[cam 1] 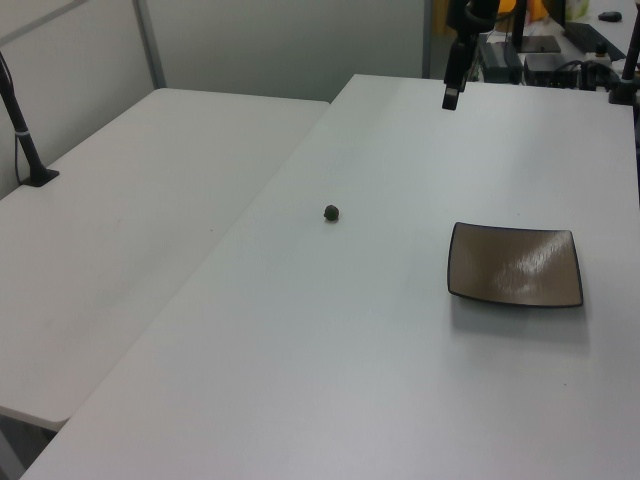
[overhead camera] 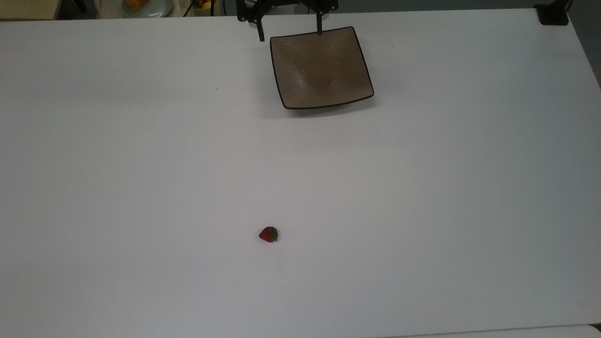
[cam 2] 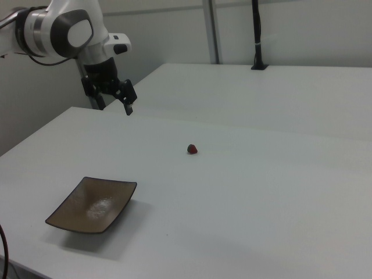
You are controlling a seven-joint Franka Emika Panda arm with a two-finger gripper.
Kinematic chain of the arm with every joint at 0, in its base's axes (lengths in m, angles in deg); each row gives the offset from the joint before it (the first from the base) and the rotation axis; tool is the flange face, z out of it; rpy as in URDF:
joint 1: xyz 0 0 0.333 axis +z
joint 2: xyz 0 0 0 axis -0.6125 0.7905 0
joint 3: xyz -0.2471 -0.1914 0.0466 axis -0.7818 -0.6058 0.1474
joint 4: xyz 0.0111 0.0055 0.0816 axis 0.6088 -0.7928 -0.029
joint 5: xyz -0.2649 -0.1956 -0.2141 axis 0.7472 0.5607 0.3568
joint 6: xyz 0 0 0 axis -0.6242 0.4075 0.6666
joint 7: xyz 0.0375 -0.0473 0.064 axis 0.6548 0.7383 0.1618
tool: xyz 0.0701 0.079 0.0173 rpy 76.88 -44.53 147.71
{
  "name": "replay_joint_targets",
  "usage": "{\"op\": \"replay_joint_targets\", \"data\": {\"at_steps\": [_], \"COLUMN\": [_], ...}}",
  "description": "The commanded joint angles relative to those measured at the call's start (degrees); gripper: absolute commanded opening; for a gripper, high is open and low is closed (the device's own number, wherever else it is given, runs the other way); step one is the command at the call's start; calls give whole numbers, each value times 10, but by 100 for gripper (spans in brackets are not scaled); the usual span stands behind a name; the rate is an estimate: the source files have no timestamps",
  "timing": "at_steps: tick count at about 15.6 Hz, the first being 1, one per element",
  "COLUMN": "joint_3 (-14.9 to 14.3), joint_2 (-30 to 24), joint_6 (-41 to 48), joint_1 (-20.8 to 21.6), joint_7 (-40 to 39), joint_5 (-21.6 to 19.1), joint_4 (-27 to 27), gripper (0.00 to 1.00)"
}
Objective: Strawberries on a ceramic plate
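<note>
Hanging above the white table (overhead camera: 141, 141) with its two fingers spread wide and nothing between them, the gripper (overhead camera: 289, 29) sits over the far edge of the ceramic plate (overhead camera: 321, 68) in the top view. From there the strawberry (overhead camera: 268, 234) lies well apart, straight down the top view's frame and slightly toward the top view's left, alone on bare tabletop. Reaching it likely means crossing the whole plate and more. In the right view, the fruit rests to the gripper's right and lower.
</note>
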Motion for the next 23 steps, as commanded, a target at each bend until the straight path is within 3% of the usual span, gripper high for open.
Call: {"op": "replay_joint_targets", "data": {"at_steps": [1,15,23], "joint_3": [-8,-8,-9], "joint_2": [4,24,112], "joint_6": [1,-4,0], "joint_1": [5,4,-1], "joint_7": [-11,-17,-80], "joint_5": [3,2,9], "joint_4": [9,15,120], "gripper": [100,100,100]}}
